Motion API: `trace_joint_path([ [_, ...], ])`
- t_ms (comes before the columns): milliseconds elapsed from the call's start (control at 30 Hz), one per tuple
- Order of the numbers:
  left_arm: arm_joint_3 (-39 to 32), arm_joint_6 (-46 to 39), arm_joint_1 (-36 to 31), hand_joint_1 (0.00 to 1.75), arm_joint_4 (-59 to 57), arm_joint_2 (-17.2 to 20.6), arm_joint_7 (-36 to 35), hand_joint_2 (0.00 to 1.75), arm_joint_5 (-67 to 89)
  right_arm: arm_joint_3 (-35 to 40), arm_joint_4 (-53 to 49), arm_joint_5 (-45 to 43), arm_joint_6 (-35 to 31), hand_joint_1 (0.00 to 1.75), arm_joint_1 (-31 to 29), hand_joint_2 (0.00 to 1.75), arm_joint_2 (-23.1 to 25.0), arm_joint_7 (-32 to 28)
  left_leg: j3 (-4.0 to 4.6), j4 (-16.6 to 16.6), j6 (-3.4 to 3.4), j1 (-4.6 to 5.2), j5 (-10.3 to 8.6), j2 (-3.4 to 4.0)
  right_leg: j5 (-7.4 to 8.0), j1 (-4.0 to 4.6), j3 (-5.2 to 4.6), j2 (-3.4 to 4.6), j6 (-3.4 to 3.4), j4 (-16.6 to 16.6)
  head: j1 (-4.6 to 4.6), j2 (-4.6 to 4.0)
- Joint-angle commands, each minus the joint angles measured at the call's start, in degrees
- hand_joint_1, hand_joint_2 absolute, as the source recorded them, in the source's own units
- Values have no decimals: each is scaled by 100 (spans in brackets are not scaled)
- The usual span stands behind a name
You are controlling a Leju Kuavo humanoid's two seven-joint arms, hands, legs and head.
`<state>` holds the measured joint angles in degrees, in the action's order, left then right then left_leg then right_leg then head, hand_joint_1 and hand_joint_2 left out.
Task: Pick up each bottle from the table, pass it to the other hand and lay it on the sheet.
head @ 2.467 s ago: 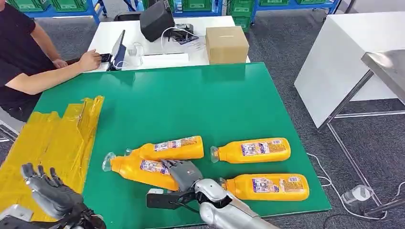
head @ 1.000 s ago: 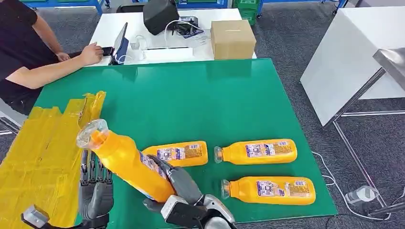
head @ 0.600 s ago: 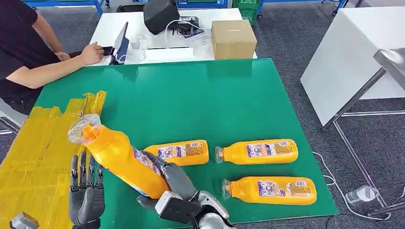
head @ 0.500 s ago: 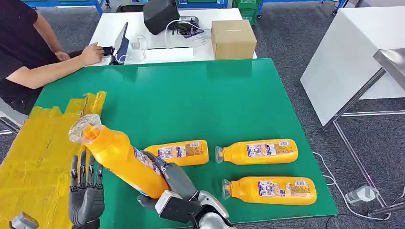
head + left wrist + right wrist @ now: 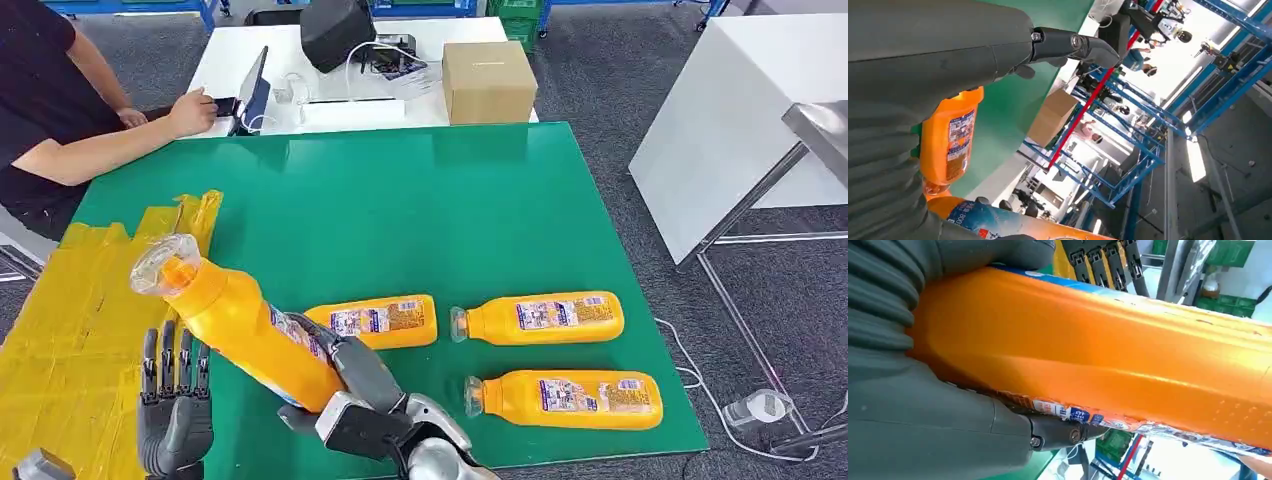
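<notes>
Your right hand (image 5: 345, 385) gripped the lifted orange bottle (image 5: 235, 322) around its lower body, fingers wrapped over the printed label. The bottle was off the green table (image 5: 400, 215), tilted with its clear cap end up and toward the yellow sheet (image 5: 75, 310). Its body was smooth, glossy orange plastic with squared shoulders, and the label carried blue and white print; in the right wrist view the same bottle (image 5: 1108, 355) ran across the thumb, its label edge showing beneath.

Your left hand (image 5: 175, 400) was raised just beside the bottle's upper half, palm toward it, fingers straight and apart, holding nothing. You could not tell whether it touched the bottle.

Three more orange bottles lay on their sides on the table: one (image 5: 378, 321) just behind your right hand, one (image 5: 540, 317) beside that with its cap pointing left, and one (image 5: 565, 395) near the front edge. The sheet lay crumpled at the table's left side.

A person's hand (image 5: 190, 108) rested by a laptop (image 5: 250, 98) on the white table beyond, near a cardboard box (image 5: 488, 80).
</notes>
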<state>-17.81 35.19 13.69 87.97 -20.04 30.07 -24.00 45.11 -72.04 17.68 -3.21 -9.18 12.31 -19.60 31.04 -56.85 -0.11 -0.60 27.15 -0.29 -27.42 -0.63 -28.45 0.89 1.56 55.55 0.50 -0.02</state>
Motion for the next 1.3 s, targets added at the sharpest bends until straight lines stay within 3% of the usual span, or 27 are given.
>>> trace_joint_path([
  [33,-225,21,-173,0,-319,4,-4,175,51,177,451,-19,10,175,-323,175,-29,-31,-6,5,1,1,-2,4,2,0,5,-1,-3,-5,2,0],
  [1300,-329,82,-195,0,-395,4,15,175,55,196,471,26,-31,175,-300,175,-44,-72,-4,4,1,0,-2,1,1,0,3,-4,-2,-5,0,0],
])
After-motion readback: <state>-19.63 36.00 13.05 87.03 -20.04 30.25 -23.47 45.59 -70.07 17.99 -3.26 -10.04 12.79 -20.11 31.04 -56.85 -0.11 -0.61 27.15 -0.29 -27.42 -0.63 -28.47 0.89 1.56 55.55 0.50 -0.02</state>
